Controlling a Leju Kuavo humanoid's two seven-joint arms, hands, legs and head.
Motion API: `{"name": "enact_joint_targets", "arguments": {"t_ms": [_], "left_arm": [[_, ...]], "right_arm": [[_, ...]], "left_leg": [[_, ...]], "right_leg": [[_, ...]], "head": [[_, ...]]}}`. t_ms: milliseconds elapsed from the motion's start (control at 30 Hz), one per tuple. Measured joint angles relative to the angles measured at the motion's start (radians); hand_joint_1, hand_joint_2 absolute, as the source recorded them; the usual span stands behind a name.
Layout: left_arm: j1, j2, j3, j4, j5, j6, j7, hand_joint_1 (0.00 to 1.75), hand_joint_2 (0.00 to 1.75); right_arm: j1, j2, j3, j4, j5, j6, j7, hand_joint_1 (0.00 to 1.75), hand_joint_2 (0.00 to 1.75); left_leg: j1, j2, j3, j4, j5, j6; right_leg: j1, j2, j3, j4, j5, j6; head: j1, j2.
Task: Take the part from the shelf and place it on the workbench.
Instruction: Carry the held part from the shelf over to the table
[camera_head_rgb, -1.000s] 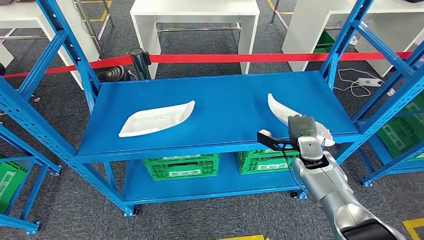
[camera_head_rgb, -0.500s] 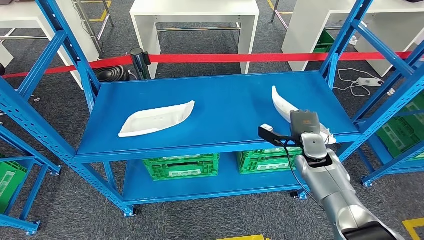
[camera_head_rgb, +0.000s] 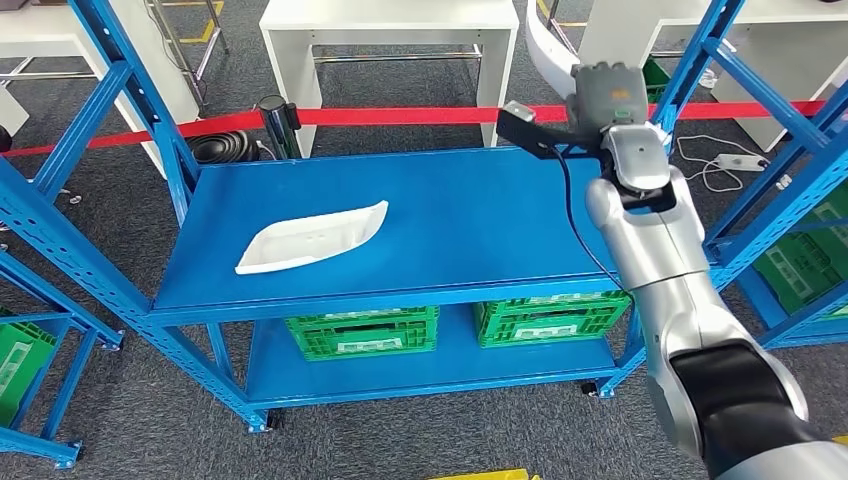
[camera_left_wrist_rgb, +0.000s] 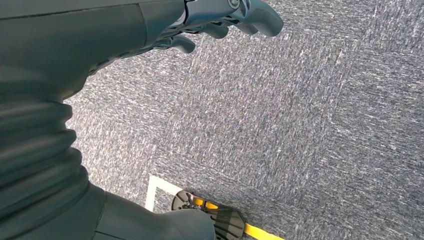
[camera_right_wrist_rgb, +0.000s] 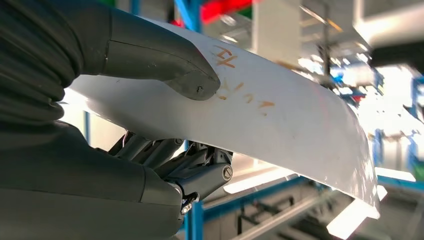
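- The right hand (camera_right_wrist_rgb: 150, 130) holds the white part (camera_right_wrist_rgb: 280, 120), thumb on its upper face and fingers (camera_right_wrist_rgb: 200, 165) curled beneath, so the part is pinched near one end and lifted clear above the back of the shelf (camera_head_rgb: 420, 220).
- Most of the part juts out past the grip; I judge that a quick swing could lever it loose from the thumb.
- The blue upright (camera_head_rgb: 690, 70) stands just beside the raised hand (camera_head_rgb: 605, 95); turning toward a counter (camera_head_rgb: 390, 15) could knock the part against it.
- The red tape (camera_head_rgb: 400, 116) runs between shelf and counter, another snag risk.
- A second part (camera_head_rgb: 310, 237) lies on the shelf.
- The left hand (camera_left_wrist_rgb: 220, 20) hangs over the floor, fingers loosely curled, holding nothing.
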Motion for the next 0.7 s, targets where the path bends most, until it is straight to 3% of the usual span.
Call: {"name": "enact_joint_targets", "arguments": {"t_ms": [233, 700], "left_arm": [[-0.006, -0.008, 0.000, 0.000, -0.001, -0.001, 0.029, 0.00, 1.75], [-0.017, -0.014, 0.016, 0.001, 0.018, 0.018, 0.080, 0.00, 1.75]], "right_arm": [[-0.138, 0.006, 0.079, -0.056, -0.078, 0.036, -0.037, 1.75, 1.75], [-0.145, 0.045, 0.162, -0.114, -0.180, 0.006, -0.085, 1.75, 1.75]], "left_leg": [[0.001, 0.000, 0.000, 0.000, 0.001, -0.001], [-0.002, -0.001, -0.001, 0.002, 0.000, 0.000]], "right_leg": [[0.000, 0.000, -0.001, 0.000, 0.000, 0.000], [-0.001, -0.001, -0.001, 0.000, 0.001, 0.001]], "head": [[0.000, 0.000], [0.000, 0.000]]}}
